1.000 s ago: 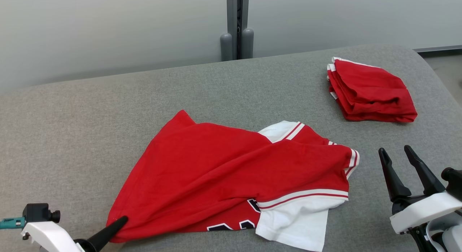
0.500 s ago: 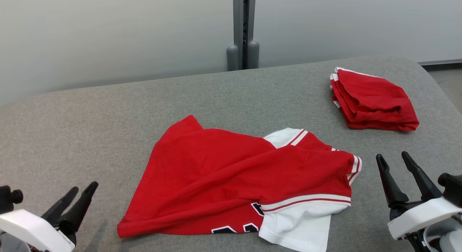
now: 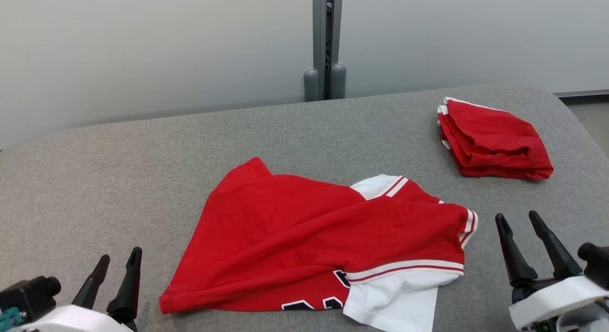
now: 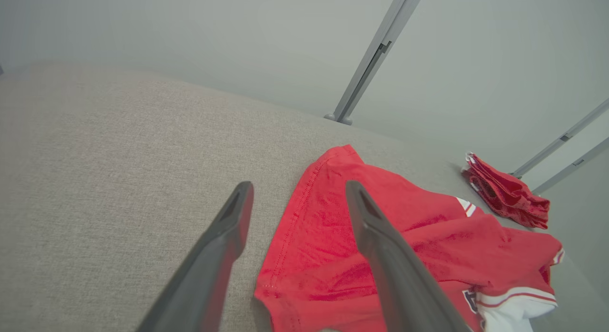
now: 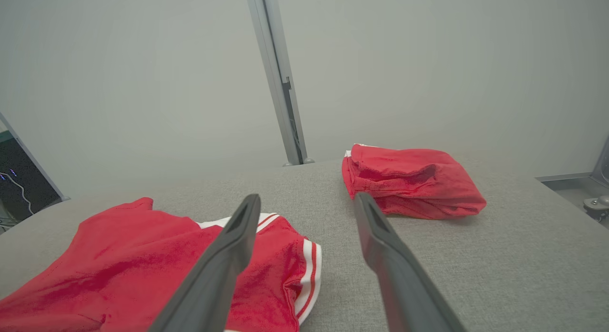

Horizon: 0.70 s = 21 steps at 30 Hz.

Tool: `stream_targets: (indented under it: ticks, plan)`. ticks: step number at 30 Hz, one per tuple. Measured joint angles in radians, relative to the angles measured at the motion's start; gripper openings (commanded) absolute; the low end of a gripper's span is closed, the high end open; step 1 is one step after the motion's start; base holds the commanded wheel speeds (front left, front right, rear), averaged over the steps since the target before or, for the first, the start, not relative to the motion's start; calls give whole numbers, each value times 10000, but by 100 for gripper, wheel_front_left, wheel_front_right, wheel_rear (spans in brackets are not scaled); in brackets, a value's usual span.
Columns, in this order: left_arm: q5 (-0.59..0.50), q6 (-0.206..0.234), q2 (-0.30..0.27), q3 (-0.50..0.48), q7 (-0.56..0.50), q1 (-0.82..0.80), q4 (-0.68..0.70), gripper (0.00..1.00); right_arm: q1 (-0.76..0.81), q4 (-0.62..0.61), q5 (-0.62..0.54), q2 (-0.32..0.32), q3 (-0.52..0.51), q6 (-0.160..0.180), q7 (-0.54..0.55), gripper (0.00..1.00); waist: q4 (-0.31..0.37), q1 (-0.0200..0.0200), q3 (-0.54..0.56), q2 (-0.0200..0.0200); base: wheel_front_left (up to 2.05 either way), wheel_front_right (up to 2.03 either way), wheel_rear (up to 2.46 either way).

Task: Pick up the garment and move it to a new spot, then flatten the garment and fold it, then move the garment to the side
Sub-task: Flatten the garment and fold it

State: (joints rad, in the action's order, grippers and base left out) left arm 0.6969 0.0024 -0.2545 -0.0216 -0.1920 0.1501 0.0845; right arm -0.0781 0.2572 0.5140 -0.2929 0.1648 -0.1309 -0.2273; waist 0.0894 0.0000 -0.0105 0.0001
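Note:
The garment [image 3: 314,237] is a red jersey with white, red-striped sleeves and dark lettering, lying rumpled in the middle of the grey cushioned surface [image 3: 142,170]. It also spreads across the left wrist view [image 4: 404,246] and the right wrist view [image 5: 142,270]. My left gripper [image 3: 119,258] stands open at the lower left, a short way left of the garment's near corner, touching nothing. My right gripper [image 3: 516,217] is open at the lower right, just right of the striped sleeve, holding nothing.
A second red garment [image 3: 492,139], folded into a stack, rests at the far right of the surface [image 5: 409,180]. A grey wall with an upright metal post [image 3: 326,42] stands behind. The surface's right edge drops off near the folded stack.
My left gripper let go of the garment's near left corner, opened and drew back to the left. The corner now lies on the surface. The camera tilted up slightly.

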Motion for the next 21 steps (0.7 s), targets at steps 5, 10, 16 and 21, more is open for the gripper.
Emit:
stream_targets:
  ticks: [5, 10, 16, 21]
  plan:
    - [-905, 332, 504, 50, 1634, 132, -180, 100, 392, -25, -65, 153, -21, 0, -35, 100, 9, -1, 39, 0, 0, 0, 0]
    - [-1820, 522, 589, 186, 2963, 143, -384, 100, 474, -265, -169, 330, -217, 0, -184, 100, 43, 0, 99, 0, 0, 0, 0]
    - [-2771, 696, 675, 464, 4054, 133, -759, 100, 473, -1118, -821, 750, -913, 0, -313, 100, 45, 0, 259, 0, 0, 0, 0]
    - [-2987, 777, 713, 495, 4297, 144, -1043, 100, 581, -2038, -1294, 1062, -1248, 0, -332, 100, 6, 0, 407, 0, 0, 0, 0]
